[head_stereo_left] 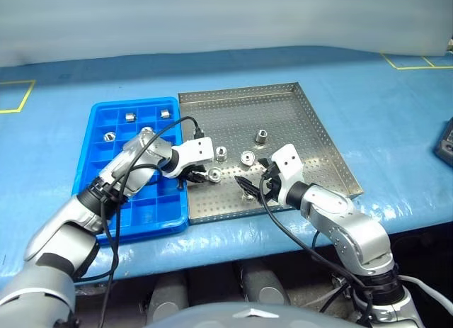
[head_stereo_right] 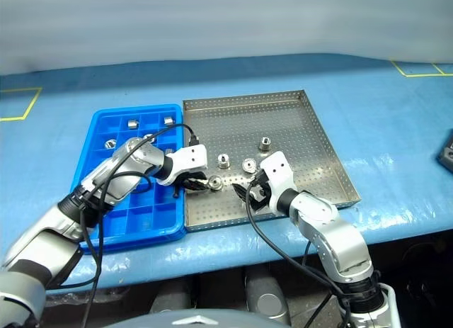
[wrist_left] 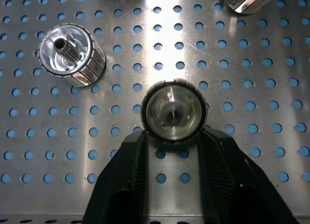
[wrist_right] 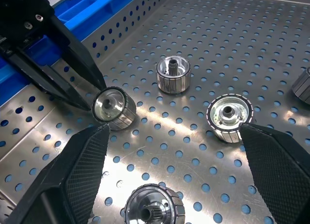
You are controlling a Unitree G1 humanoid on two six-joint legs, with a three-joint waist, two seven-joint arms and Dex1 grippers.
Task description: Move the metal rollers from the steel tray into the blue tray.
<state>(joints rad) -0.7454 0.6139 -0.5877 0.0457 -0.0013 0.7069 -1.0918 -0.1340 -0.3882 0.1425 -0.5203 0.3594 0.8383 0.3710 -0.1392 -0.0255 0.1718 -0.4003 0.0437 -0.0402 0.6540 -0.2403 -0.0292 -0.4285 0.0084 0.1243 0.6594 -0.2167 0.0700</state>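
Between the closed fingers of the left gripper point(wrist_left: 174, 137) sits one of the metal rollers point(wrist_left: 173, 112), clamped at its sides and standing on the perforated floor of the steel tray point(head_stereo_left: 297, 122), close to that tray's edge nearest the blue tray point(head_stereo_left: 99, 129); just beyond this roller, farther from the gripper, a second roller point(head_stereo_left: 221, 154) stands upright; a third point(head_stereo_left: 248, 157) lies between the two grippers, and a fourth point(head_stereo_left: 261, 137) stands farther out toward the tray's middle; opposite the left gripper, over the near part of the steel tray, the right gripper point(wrist_right: 174, 151) hangs with its fingers point(wrist_right: 82, 161) spread wide and nothing between them; a fifth roller point(wrist_right: 149, 208) lies below it, close to its wrist; behind the left arm, the blue tray touches the steel tray's side, and at least four rollers point(head_stereo_left: 131, 117) rest in separate compartments near its far end.
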